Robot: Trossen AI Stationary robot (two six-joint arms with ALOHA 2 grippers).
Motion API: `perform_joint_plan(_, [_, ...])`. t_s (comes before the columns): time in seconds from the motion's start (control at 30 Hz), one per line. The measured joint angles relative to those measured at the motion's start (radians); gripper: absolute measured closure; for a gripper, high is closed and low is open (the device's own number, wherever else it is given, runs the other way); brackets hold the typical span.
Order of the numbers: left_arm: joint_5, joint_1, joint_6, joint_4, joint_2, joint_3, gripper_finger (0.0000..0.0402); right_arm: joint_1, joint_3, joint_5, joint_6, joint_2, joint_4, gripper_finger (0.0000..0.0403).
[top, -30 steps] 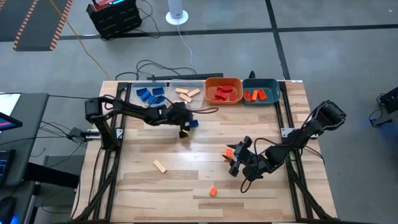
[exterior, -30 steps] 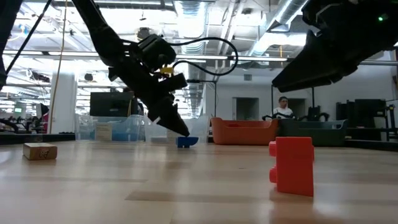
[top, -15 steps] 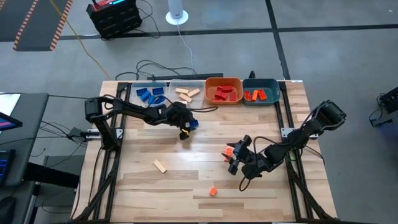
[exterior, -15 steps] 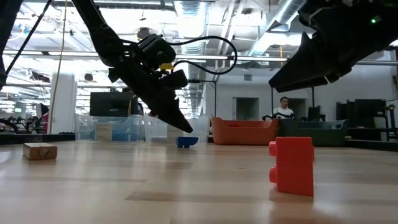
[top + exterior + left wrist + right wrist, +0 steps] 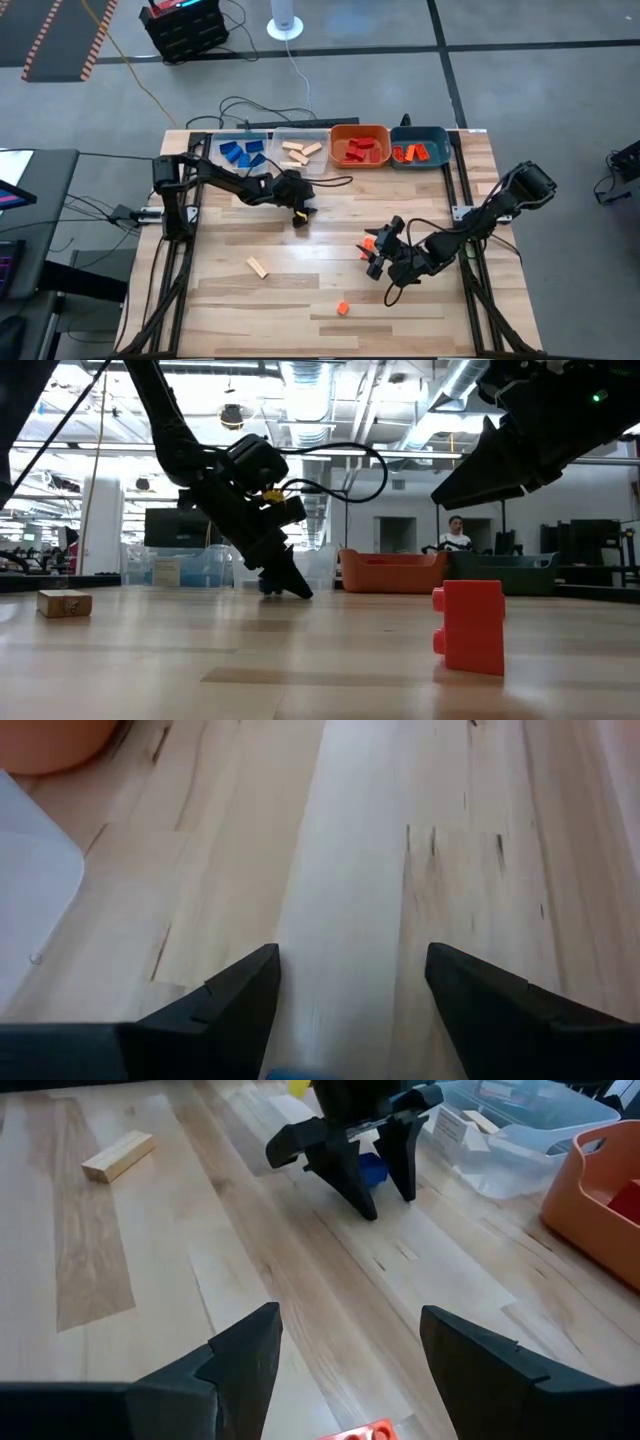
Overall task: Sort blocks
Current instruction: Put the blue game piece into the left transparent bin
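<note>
A blue block (image 5: 372, 1170) lies on the table between the open fingers of my left gripper (image 5: 388, 1200), whose tips reach down to the wood; from above, the gripper (image 5: 300, 213) hides the block. Only a sliver of blue (image 5: 290, 1073) shows in the left wrist view. My right gripper (image 5: 376, 260) hangs open over the table's right middle, with an orange block (image 5: 368, 243) standing on the table just by its fingertips. A tan block (image 5: 258, 267) and a small orange block (image 5: 342, 309) lie loose on the near part of the table.
Along the far edge stand a clear bin of blue blocks (image 5: 240, 152), a clear bin of tan blocks (image 5: 300, 150), an orange bin (image 5: 360, 146) of red blocks and a teal bin (image 5: 420, 151) of orange ones. Bare wood lies between the two arms.
My left gripper has sunk toward the table and rolled a little, so its open fingers now stand on either side of the blue block. The block has shifted a little to the left.
</note>
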Motion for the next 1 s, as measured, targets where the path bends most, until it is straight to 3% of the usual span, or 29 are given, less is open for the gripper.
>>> perform_joint_plan(0.2, [-0.007,-0.002,0.019,-0.031,0.0,0.001,0.0163,0.0,0.0,-0.002,0.003,0.0,0.0,0.0132])
perform_joint_plan(0.63, [-0.007,-0.002,0.16,-0.24,-0.129,-0.004,0.0203,0.001,0.0,-0.014,0.005,0.0,0.008,0.0132])
perform_joint_plan(1.0, [0.001,-0.012,0.176,-0.269,-0.164,-0.003,0.0204,0.001,0.0,-0.023,0.012,0.0,0.005,0.0132])
